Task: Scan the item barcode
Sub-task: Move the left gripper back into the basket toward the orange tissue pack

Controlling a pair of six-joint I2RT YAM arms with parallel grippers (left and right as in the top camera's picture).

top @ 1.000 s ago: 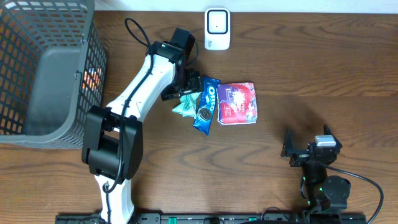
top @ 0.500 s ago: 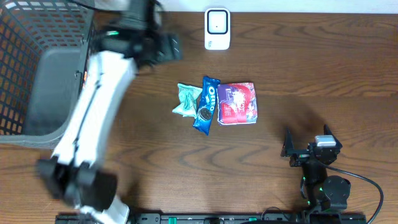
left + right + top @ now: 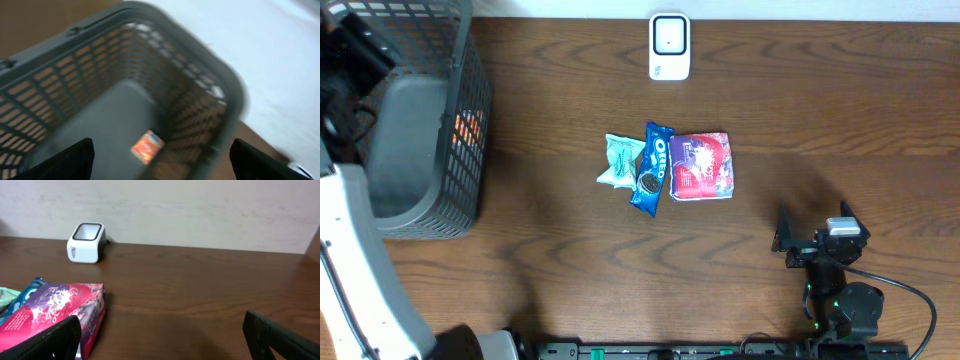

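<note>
Three snack items lie mid-table: a green packet, a blue Oreo pack and a red-and-purple bag. The white barcode scanner stands at the table's far edge and shows again as the scanner in the right wrist view. My left gripper hangs open over the grey basket with nothing between its fingers; the view is blurred. An orange packet lies on the basket floor below it. My right gripper rests open near the front right, with the red-and-purple bag by its left finger.
The grey mesh basket fills the table's left end. My left arm's white link runs along the left edge. The right arm's base and cable sit at the front right.
My left arm has swung away from the green packet and Oreo pack to the far left, over the basket. The three items and the right arm have not moved.
</note>
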